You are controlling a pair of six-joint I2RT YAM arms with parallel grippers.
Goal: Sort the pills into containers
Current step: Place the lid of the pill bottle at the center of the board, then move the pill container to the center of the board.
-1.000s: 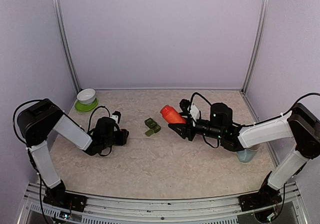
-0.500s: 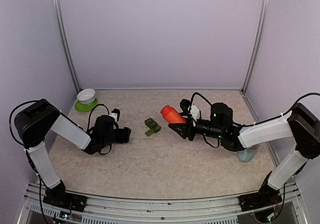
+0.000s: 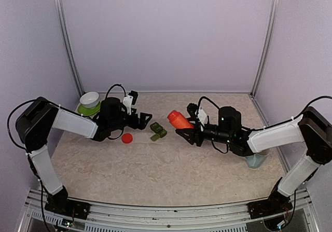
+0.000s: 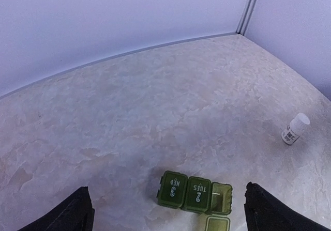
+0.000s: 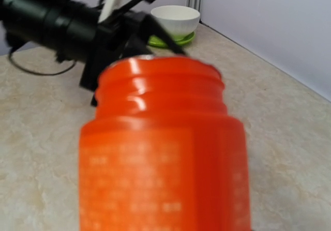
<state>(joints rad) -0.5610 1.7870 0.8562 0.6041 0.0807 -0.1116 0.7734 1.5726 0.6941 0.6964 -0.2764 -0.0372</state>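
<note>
The dark green containers [image 3: 157, 131] [image 4: 194, 192] lie mid-table as a short strip; two lids marked 3 and 2 are down, and the end compartment [image 4: 221, 197] stands open. My left gripper [image 3: 144, 121] [image 4: 168, 218] hovers just left of the strip, open and holding nothing, with the strip showing between its fingers [image 4: 72, 213]. My right gripper [image 3: 185, 128] is shut on an uncapped orange pill bottle [image 3: 178, 119] [image 5: 163, 148], tilted with its mouth toward the containers. A red cap [image 3: 127, 137] lies on the table. No pills are in view.
A white bowl [image 3: 90, 99] [image 5: 178, 18] on a green saucer [image 3: 89, 109] stands at the back left. A pale blue mug [image 3: 256, 161] sits under my right arm. A small white bottle [image 4: 296, 128] stands beyond the containers.
My left gripper opened, left the red cap on the table, and swung back and right toward the containers. The right gripper with the orange bottle stayed put.
</note>
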